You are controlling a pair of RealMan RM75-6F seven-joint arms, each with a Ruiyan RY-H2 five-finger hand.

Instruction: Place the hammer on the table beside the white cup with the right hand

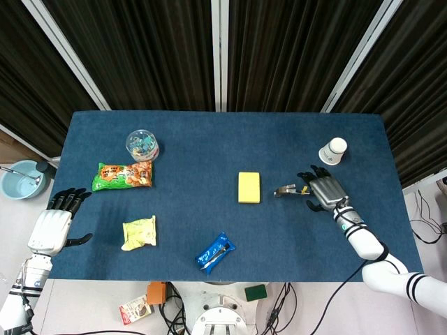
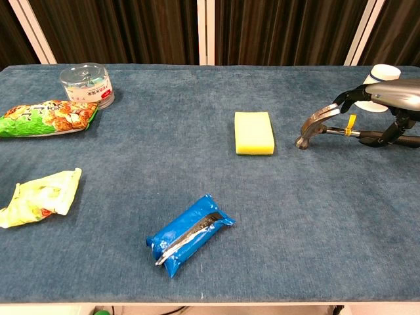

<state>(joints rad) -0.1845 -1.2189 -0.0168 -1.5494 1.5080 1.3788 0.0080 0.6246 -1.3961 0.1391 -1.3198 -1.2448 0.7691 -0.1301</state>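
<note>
The hammer (image 1: pixel 285 189) lies on the blue table between the yellow sponge and the white cup (image 1: pixel 333 151), its metal head (image 2: pixel 314 128) pointing toward the sponge. My right hand (image 1: pixel 323 190) hangs palm down over the handle, fingers spread and reaching along it above the neck, not wrapped around it. In the chest view the right hand (image 2: pixel 388 97) sits just above the black handle (image 2: pixel 377 138), with the thumb dropping down next to it. The cup (image 2: pixel 384 73) stands just behind the hand. My left hand (image 1: pixel 54 222) is open at the table's left edge, holding nothing.
A yellow sponge (image 1: pixel 248 187) lies left of the hammer head. A blue packet (image 1: pixel 215 252) is near the front edge, a yellow-green wrapper (image 1: pixel 139 232) and a green snack bag (image 1: pixel 123 175) at the left, and a clear round tub (image 1: pixel 142 144) behind them.
</note>
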